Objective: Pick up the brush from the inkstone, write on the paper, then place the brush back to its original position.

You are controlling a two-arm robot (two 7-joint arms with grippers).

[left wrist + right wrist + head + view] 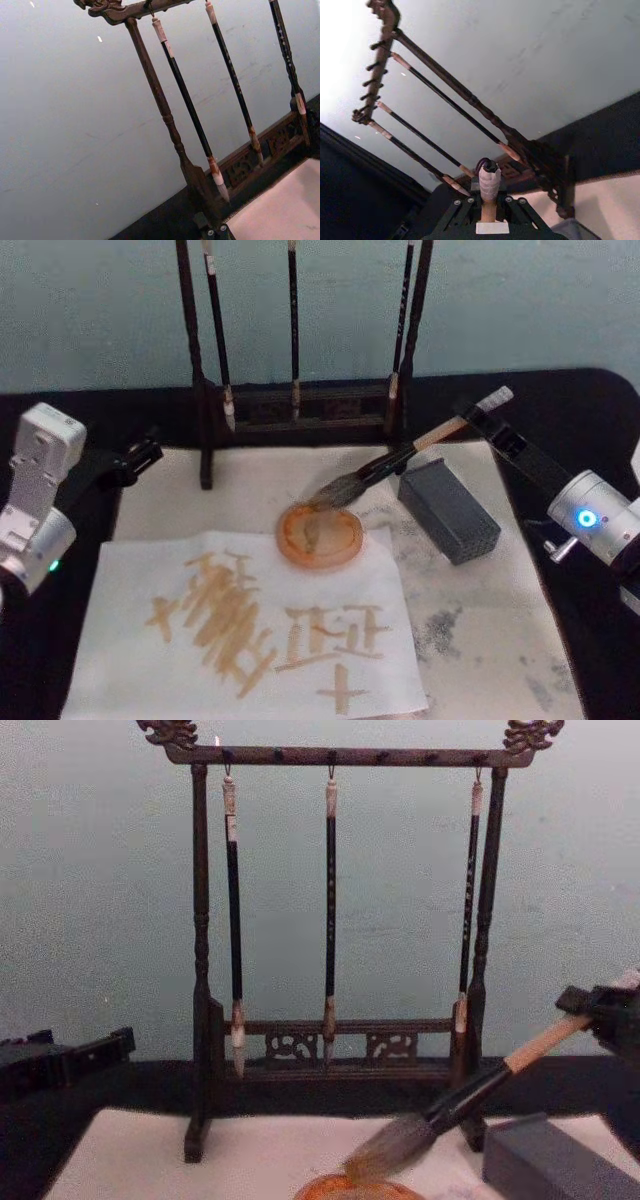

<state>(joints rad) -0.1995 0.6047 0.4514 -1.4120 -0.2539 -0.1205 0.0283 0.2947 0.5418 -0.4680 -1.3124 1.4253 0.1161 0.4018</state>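
Paper (135, 580): lies on the near side of the orange dish (285, 537). It carries several brown brush strokes (230, 625), so the writing step is judged done.

Brush rack (330, 756): stands behind the dish with three thin brushes (330, 900) hanging untouched.

Grey block (450, 512): sits just right of the dish, apart from it.

Dish: taken here as the inkstone, though the view is too poor to be certain.

Brush (400, 455): slants down from the right, handle raised behind the block, bristles at the dish's far rim. Whether the tip touches the dish cannot be confirmed.

Right gripper (478, 418): up and to the right of the dish, jaws closed on the brush handle near its whitish end cap (489, 182).

Left gripper (140, 453): parked well left of the dish, off the paper; its jaws are open.

Assessment: pickup and writing complete. Remaining: settle the brush on the dish and release it.
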